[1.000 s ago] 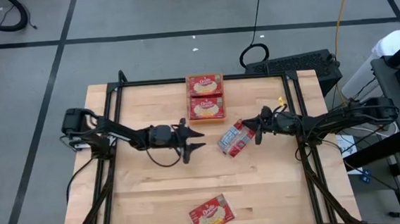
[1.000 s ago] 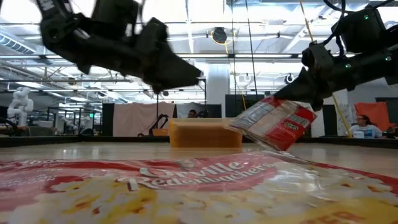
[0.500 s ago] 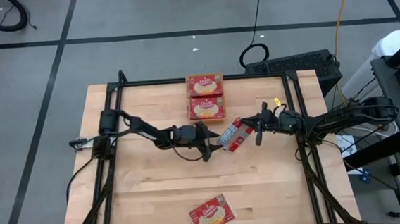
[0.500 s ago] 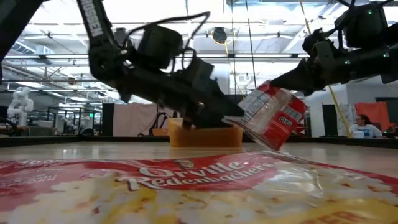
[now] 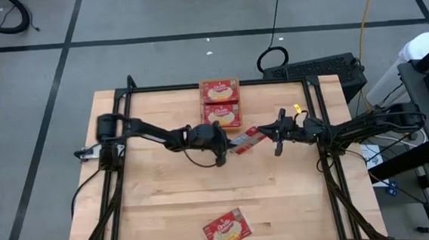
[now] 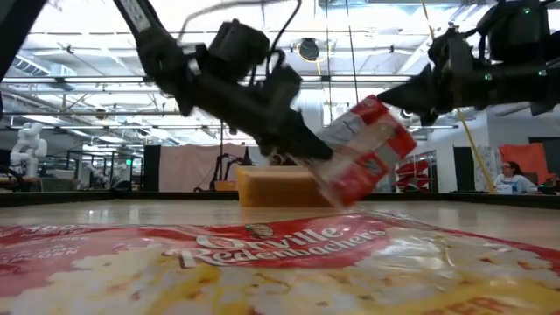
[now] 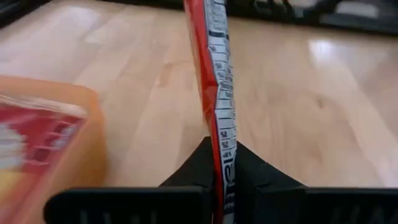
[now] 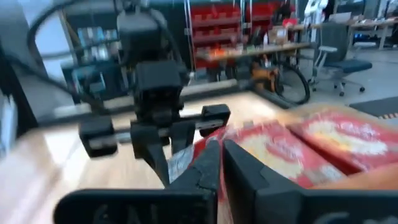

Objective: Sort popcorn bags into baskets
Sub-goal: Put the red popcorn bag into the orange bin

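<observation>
popcorn bag (image 5: pixel 244 140) edge-up above table, grasped between left end effector (image 5: pixel 227 143) and right end effector (image 5: pixel 265 134)

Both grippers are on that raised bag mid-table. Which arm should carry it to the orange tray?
Probably the left. Its gripper is clamped on the bag, and the orange tray sits right beside it. The right gripper grips the bag's far end.

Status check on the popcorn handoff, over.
Left gripper and right gripper both shut on one popcorn bag, held off the table. Orange basket holds two bags. One loose bag near the front edge. Nothing in the way.
</observation>
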